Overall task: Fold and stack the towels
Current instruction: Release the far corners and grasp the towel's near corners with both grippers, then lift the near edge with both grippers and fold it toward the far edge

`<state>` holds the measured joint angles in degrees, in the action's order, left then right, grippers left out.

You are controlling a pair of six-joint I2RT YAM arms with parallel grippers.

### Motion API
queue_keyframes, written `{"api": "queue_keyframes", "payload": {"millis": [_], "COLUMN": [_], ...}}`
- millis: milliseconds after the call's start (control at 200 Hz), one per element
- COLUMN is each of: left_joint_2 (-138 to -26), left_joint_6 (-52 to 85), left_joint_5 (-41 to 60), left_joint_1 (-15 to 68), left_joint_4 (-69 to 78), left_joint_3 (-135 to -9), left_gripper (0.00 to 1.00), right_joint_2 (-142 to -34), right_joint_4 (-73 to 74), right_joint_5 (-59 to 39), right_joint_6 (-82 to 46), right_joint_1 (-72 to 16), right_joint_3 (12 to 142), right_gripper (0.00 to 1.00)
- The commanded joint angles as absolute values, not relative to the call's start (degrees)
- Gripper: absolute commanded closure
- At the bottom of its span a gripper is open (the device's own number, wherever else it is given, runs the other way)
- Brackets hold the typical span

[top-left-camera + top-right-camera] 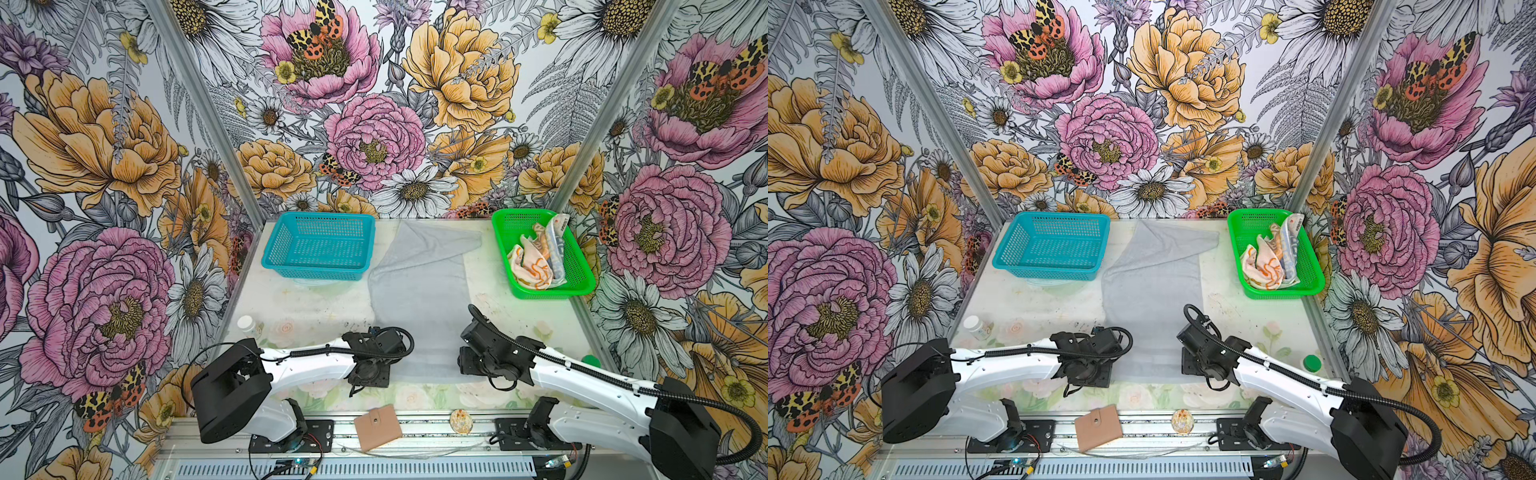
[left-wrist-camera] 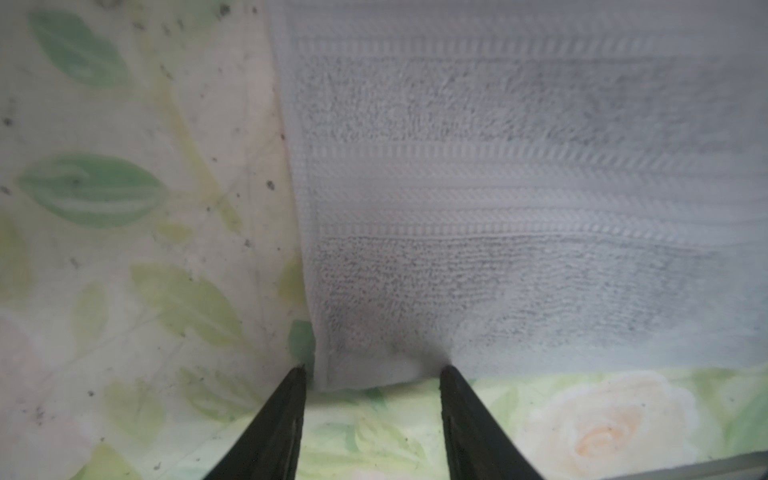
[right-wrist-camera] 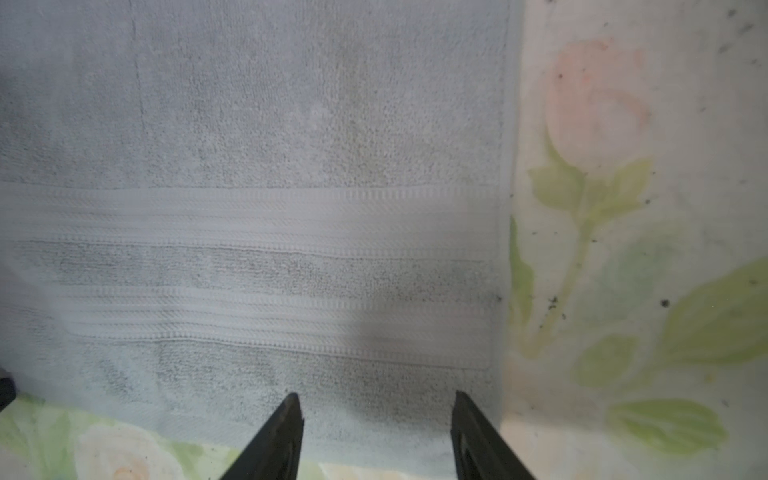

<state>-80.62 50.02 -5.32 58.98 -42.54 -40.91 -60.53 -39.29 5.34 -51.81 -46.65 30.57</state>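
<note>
Both arms reach in low from their bases at the near rail, forearms almost level, wrists tipped down at the near corners of the grey towel (image 1: 419, 291).

Left gripper (image 2: 372, 374): black tapered fingers (image 2: 291, 415) spread, straddling the towel's near left corner. The cloth lies flat between the tips, not pinched.

Right gripper (image 3: 376, 399): fingers likewise spread, tips over the near hem just inside the right corner. Nothing clamped.

Grey towel: looped terry with smooth woven bands across the near end. It is long, laid lengthwise down the middle of the table (image 1: 316, 307), between the two baskets. Far end is skewed and rumpled (one corner folded over).

Table surface: pale floral sheet, speckled with dark grit.

Orange-and-cream towel (image 1: 530, 266) and lettered towel (image 1: 557, 245) sit crumpled together in the green basket (image 1: 500, 241), well apart from both grippers. Blue basket (image 1: 316, 216) is perforated plastic, at far left.
</note>
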Motion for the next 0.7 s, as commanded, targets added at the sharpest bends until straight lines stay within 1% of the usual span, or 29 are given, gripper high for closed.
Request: {"api": "queue_keyframes", "payload": {"millis": [0, 135, 355, 690], "left_joint_2": [-78.18, -75.34, -76.46, -78.96], "left_joint_6": [50.91, 51.46, 48.55, 47.46], "left_joint_5": [-7.78, -8.12, -8.41, -6.25], "left_joint_1": [58.40, 57.60, 56.05, 55.99], "left_joint_4": [-40.96, -40.87, -38.57, -35.42], "left_joint_3": [-40.23, -38.21, -37.64, -37.12], "left_gripper": [0.46, 0.47, 0.51, 0.60], "right_joint_2": [-58.12, -57.85, -58.35, -58.29], "right_joint_4": [-42.54, -43.07, -43.53, -44.18], "right_joint_5": [7.56, 6.94, 6.26, 7.17], "right_joint_6": [-54.33, -55.23, -55.89, -57.69], "right_joint_1": [-47.16, -47.42, -47.55, -48.25], "right_joint_3": [29.87, 28.19, 27.35, 26.72], "right_gripper": [0.41, 0.42, 0.52, 0.52]}}
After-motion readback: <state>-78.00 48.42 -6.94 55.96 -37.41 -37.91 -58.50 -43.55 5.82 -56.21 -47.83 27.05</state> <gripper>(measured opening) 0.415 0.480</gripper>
